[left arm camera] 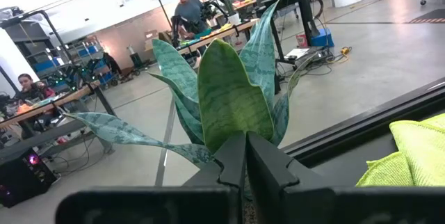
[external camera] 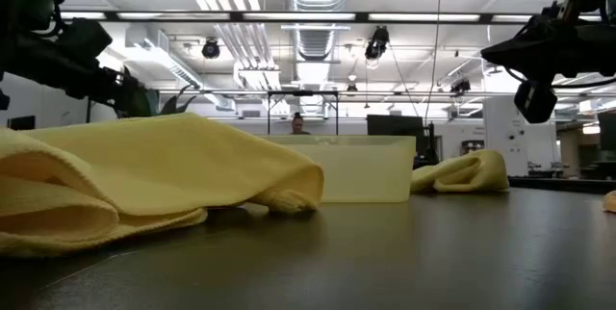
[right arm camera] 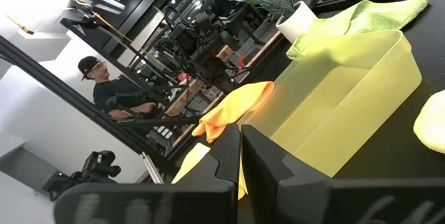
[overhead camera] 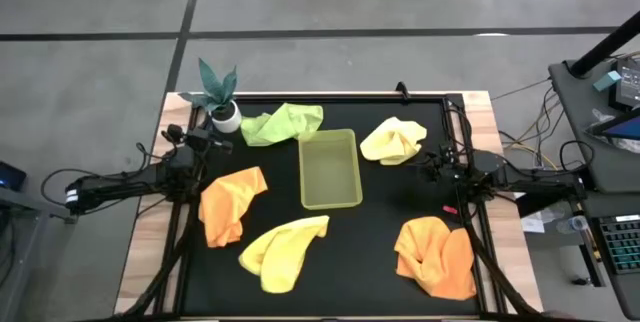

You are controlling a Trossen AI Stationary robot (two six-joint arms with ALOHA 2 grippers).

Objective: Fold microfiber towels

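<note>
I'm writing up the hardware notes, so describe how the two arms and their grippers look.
Both arms are slim, dark, jointed links with black cables trailing off the table's sides. The left gripper has two matte black, blocky fingers with angled tips. The right gripper looks the same. No labels or markings are readable.

A crumpled pale yellow towel [external camera: 144, 180] is seen close up at the table's [external camera: 404, 252] near edge. A translucent tray [external camera: 361, 167] and another yellow towel [external camera: 467, 172] are seen behind.

One camera looks straight down, one level across the table, both sharing the tray [overhead camera: 330, 170] with the right wrist camera.
</note>
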